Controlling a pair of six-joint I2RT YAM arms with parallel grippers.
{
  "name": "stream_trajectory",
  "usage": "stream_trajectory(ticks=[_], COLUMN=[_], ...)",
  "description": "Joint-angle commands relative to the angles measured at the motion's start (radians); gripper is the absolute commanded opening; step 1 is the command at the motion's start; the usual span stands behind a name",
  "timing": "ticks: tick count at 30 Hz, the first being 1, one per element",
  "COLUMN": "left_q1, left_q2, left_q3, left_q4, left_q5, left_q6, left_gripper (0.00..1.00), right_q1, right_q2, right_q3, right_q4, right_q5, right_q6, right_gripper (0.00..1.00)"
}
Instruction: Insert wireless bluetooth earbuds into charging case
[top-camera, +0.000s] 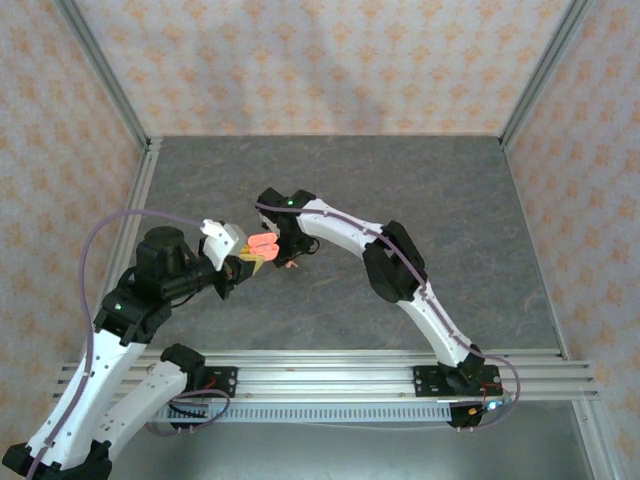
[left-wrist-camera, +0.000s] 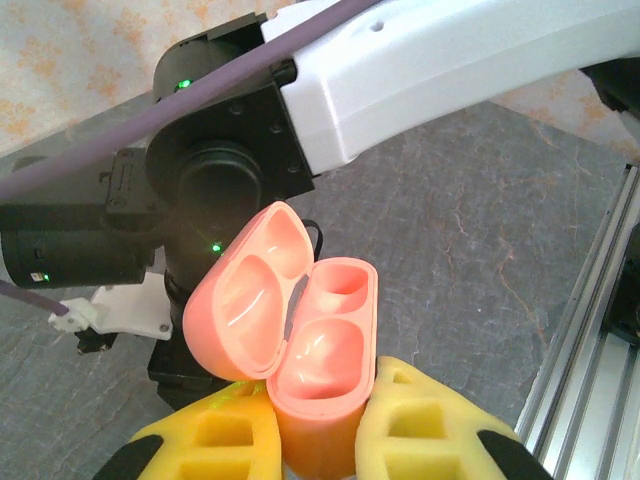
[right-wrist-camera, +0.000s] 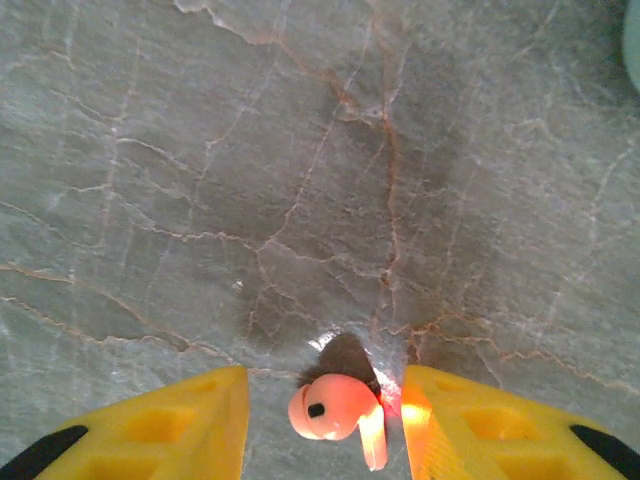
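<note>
Picking up the coral earbud (right-wrist-camera: 325, 410).
My left gripper (left-wrist-camera: 315, 440) clamps the open case (left-wrist-camera: 322, 365); my right gripper (right-wrist-camera: 322, 395), wide around the earbud, must close.

Left arm (top-camera: 110, 340) elbow-bent, reaching inward; left hand (left-wrist-camera: 320, 400) clamped on case (left-wrist-camera: 320, 350). Right arm (top-camera: 400, 270) arched toward centre, right hand (right-wrist-camera: 325, 385) pointing down, fingers (right-wrist-camera: 480, 420) spread. Both hands close together.

Earbud (right-wrist-camera: 335, 408) lies on the table (right-wrist-camera: 300, 150) between the right pincer's (right-wrist-camera: 325, 415) jaws
</note>
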Motion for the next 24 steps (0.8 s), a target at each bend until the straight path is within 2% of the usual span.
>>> stream_trajectory(ticks=[1,6,16,24], left_q1=[0.007,0.006,0.006,0.006], left_q2=[0.002,0.013,0.019,0.013], left_q3=[0.014,0.015,0.014,0.012], left_q4=[0.01,0.018,0.018,0.015], left_q5=[-0.007,-0.004,-0.002,-0.004], left_q6=[-0.006,-0.007,-0.006,-0.01], left_gripper=[0.0,0.0,0.0,0.0], right_q1=[0.002,0.003,0.003,0.001], right_q2=[0.018,0.024,0.049,0.085], right_q3=[0.052,0.046,0.048,0.112], right_q4=[-0.094,-0.101,-0.103,-0.114], right_q5=[0.018,0.032,0.053,0.076], right_q6=[-0.071,-0.078,-0.062,-0.029], right_gripper=[0.45,0.44,0.37,0.36])
